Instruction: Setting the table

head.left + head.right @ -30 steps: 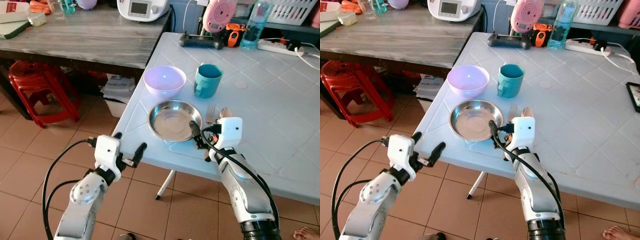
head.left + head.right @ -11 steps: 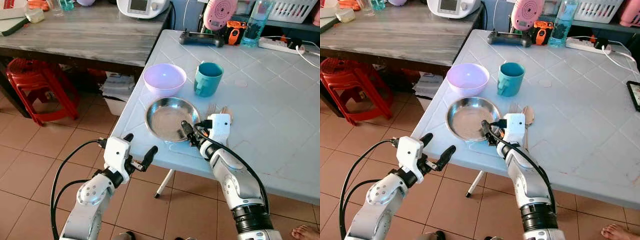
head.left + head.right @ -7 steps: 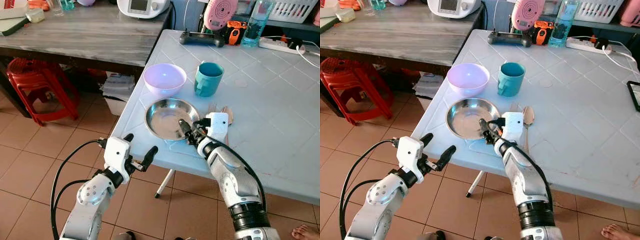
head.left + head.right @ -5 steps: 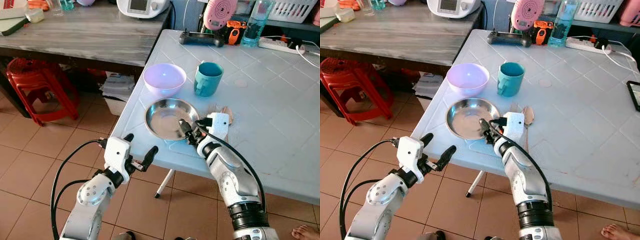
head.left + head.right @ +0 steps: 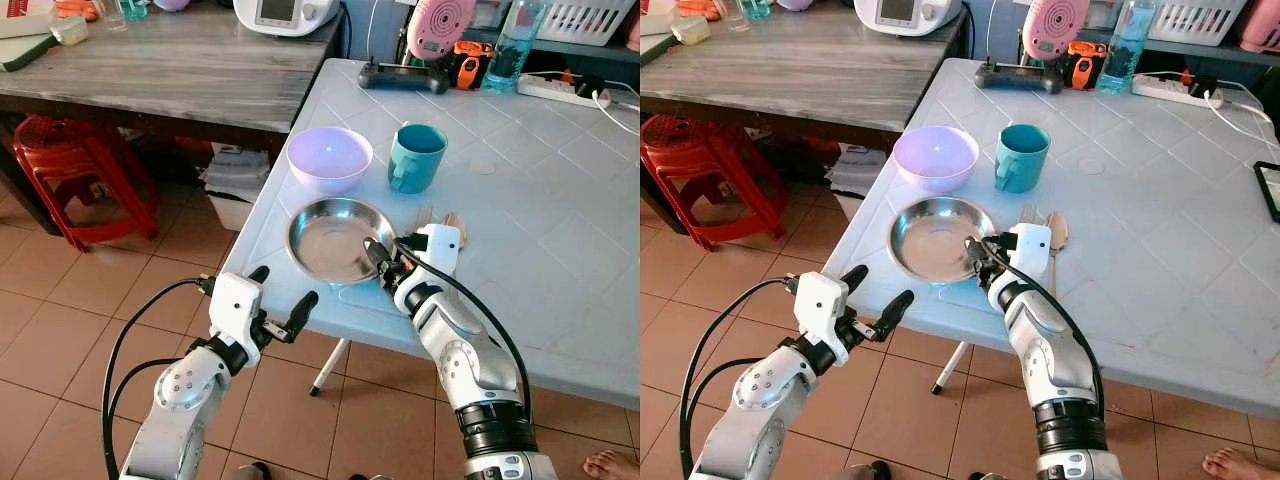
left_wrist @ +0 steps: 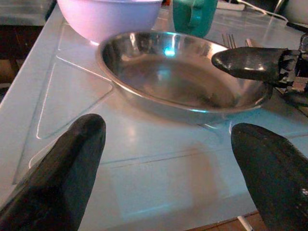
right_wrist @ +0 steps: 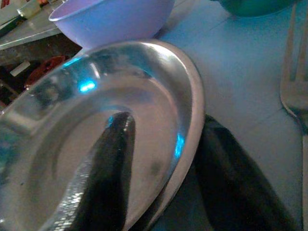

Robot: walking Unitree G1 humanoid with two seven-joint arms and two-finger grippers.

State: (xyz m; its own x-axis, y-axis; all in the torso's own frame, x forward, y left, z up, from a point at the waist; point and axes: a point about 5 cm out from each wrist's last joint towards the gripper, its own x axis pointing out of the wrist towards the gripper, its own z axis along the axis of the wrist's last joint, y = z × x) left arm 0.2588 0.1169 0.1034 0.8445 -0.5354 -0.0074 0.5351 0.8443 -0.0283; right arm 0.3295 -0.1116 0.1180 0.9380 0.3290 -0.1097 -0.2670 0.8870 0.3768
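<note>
Steel plate, round, shallow, shiny and empty, near the table front edge, just before the purple bowl and teal mug. Our right gripper straddles its right rim, one finger inside, one under. Risk, we judge: the thin slick rim slips free, or the plate knocks the fork and spoon just beside it. Our left gripper hangs spread wide, empty, at the table edge
</note>
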